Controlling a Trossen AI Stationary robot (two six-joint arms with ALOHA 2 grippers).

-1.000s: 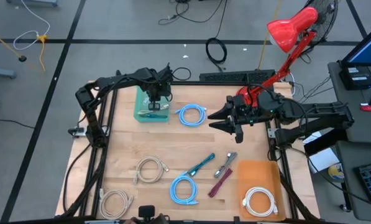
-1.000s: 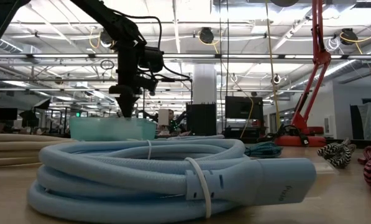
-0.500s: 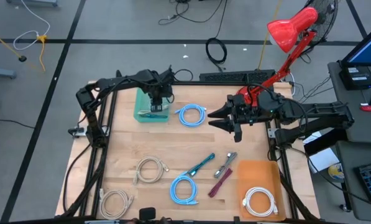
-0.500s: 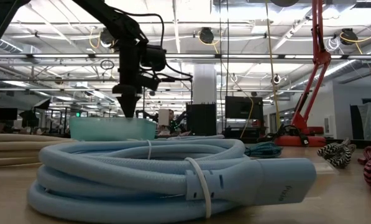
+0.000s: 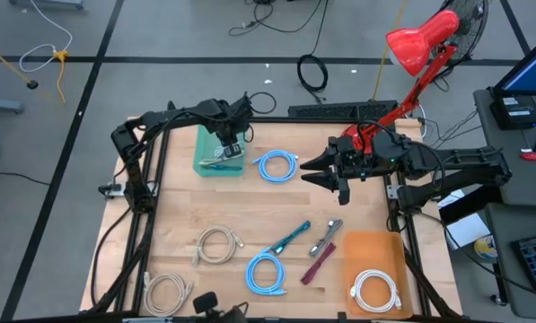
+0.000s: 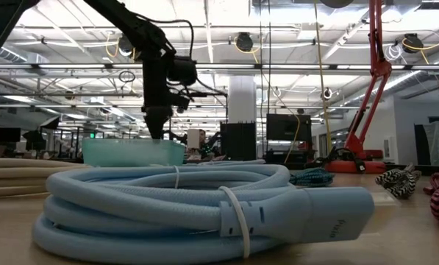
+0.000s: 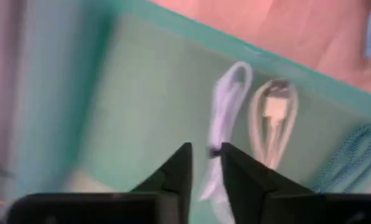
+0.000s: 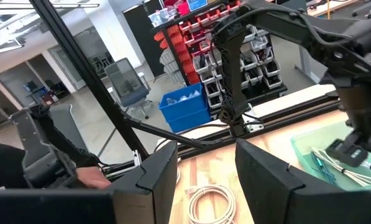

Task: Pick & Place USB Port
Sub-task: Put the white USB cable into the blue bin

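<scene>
Two dark, near-black robot arms built from slim tubular links joined by bulkier rounded joint housings. Thin black cables loop loosely along the links. The left end effector point(image 5: 228, 151) carries a small pale patch on its side and ends in two tapering black fingers point(image 7: 173, 177) with flat, angular, wedge-shaped tips. The right end effector point(image 5: 314, 173) is a chunky black block; its two fingers point(image 8: 157, 171) are broad, matte black and slab-like.

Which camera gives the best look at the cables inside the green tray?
The left wrist view: it looks straight into the green tray, showing the white cables clearly. The high view shows them small, the right wrist view partly, and the low view only the tray's wall.
</scene>
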